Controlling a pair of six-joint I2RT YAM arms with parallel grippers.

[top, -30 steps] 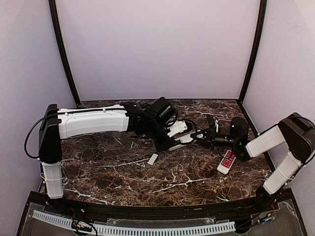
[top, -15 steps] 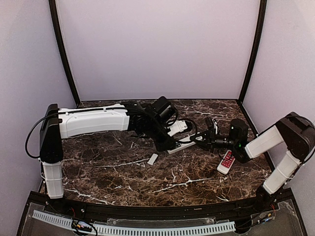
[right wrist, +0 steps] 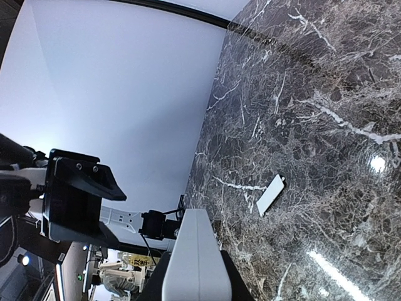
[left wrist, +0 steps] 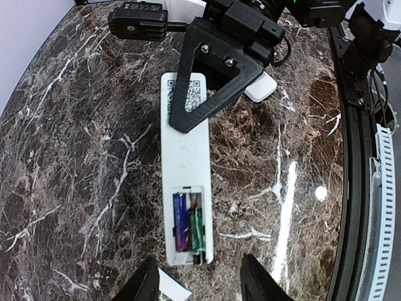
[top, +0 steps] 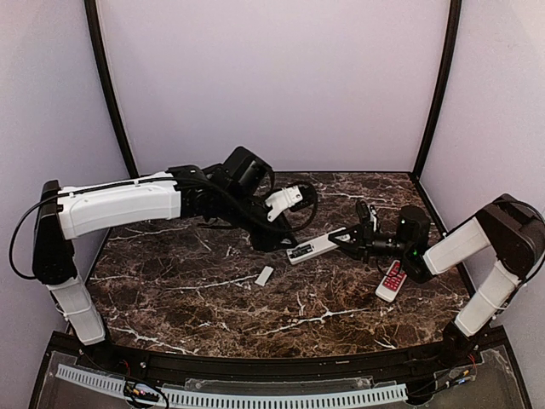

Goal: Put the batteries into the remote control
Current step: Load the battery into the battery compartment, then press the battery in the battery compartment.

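Observation:
The white remote control (top: 311, 249) is held back-up above the marble table, its battery bay open. In the left wrist view (left wrist: 185, 157) two batteries (left wrist: 188, 221), one bluish-purple and one green, sit side by side in the bay. My right gripper (top: 345, 241) is shut on the remote's far end; its black finger (left wrist: 213, 81) crosses the remote. The right wrist view shows the remote (right wrist: 195, 251) between the jaws. My left gripper (left wrist: 200, 290) is open and empty, just off the bay end, and it shows in the top view (top: 277, 241).
The small white cover piece (top: 265, 275) lies on the table in front of the remote and shows in both wrist views (left wrist: 172, 290) (right wrist: 270, 194). A shorter red-and-white remote (top: 392, 280) lies by the right arm. Purple walls enclose the table.
My left arm has drawn back to the left and away from the remote, so the remote's whole length now shows. The right gripper has stayed on the remote's end.

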